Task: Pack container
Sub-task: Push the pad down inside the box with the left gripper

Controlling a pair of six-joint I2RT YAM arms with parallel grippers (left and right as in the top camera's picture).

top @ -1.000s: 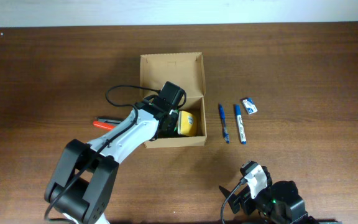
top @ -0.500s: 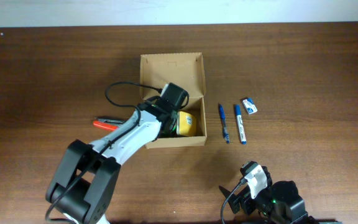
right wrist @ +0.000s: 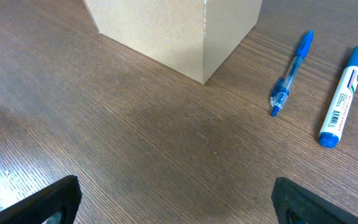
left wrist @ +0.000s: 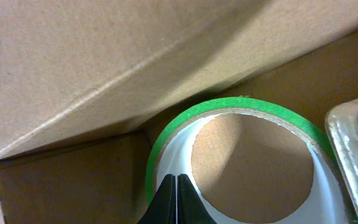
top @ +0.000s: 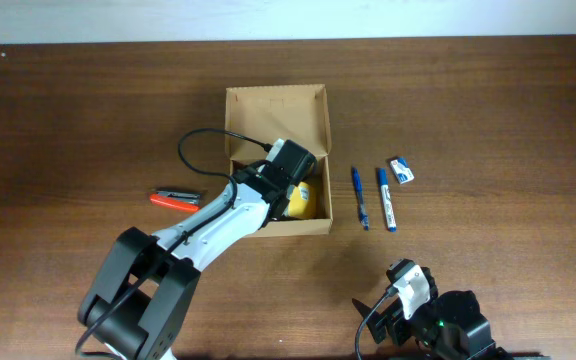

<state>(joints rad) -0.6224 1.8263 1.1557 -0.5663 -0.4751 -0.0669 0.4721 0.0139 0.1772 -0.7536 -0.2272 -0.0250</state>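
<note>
Right pincer [right wrist: 179,202], at the near edge, is held spread above the tabletop [right wrist: 135,143]; pen [right wrist: 291,73] and marker [right wrist: 344,96] are seen beyond. Container [top: 276,120] is set mid-tabletop, lid opened toward the far edge. Inside it, left pincer [left wrist: 176,190] is pressed together over a tape roll [left wrist: 241,104].

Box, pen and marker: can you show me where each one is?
cardboard box [top: 276,115], overhead view, on its bare open lid flap.
blue pen [right wrist: 291,73], right wrist view, on the middle of its barrel.
blue marker [right wrist: 342,96], right wrist view, on its white labelled barrel.
</note>
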